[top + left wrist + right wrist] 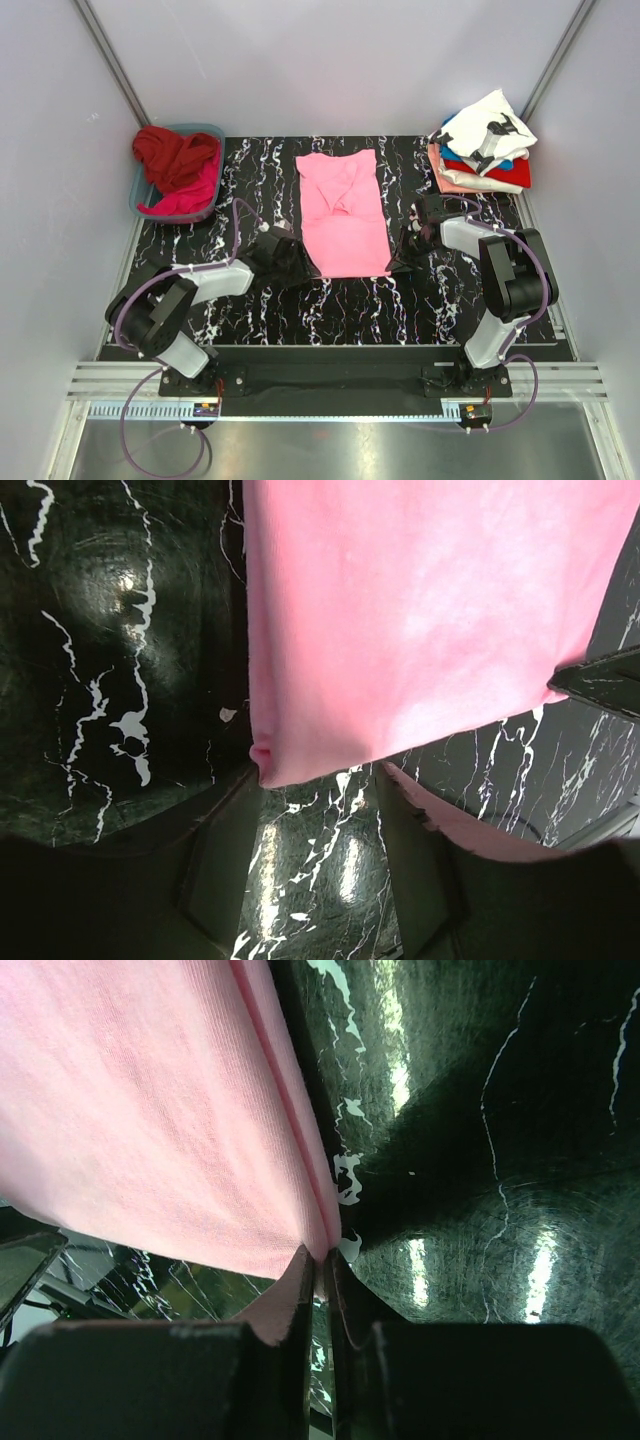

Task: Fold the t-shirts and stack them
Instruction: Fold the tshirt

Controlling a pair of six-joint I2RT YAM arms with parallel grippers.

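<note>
1. Right gripper (320, 1260): fingers pressed together, pinching the near right corner of the pink t-shirt (342, 215).
2. Left gripper (318, 780): fingers spread, set at the near left corner of the same shirt. The corner lies just at the fingertips, with bare surface visible between them.
3. Worktop (260, 190): glossy black with white marble veining. The pink t-shirt lies flat at its centre, between the two arms, its long axis running near to far.
4. Walls (330, 60): pale and plain, enclosing the far side and both flanks.
5. Far left: basket (135, 195) holding a crumpled dark red t-shirt (170, 150) and a magenta t-shirt (195, 195).
6. Far right: stack (480, 150) of t-shirts, white with black print on top, with blue, red and salmon cloth showing beneath.
7. Pink t-shirt: plain, folded into a narrow strip, smooth at the near end and creased toward the far end.
</note>
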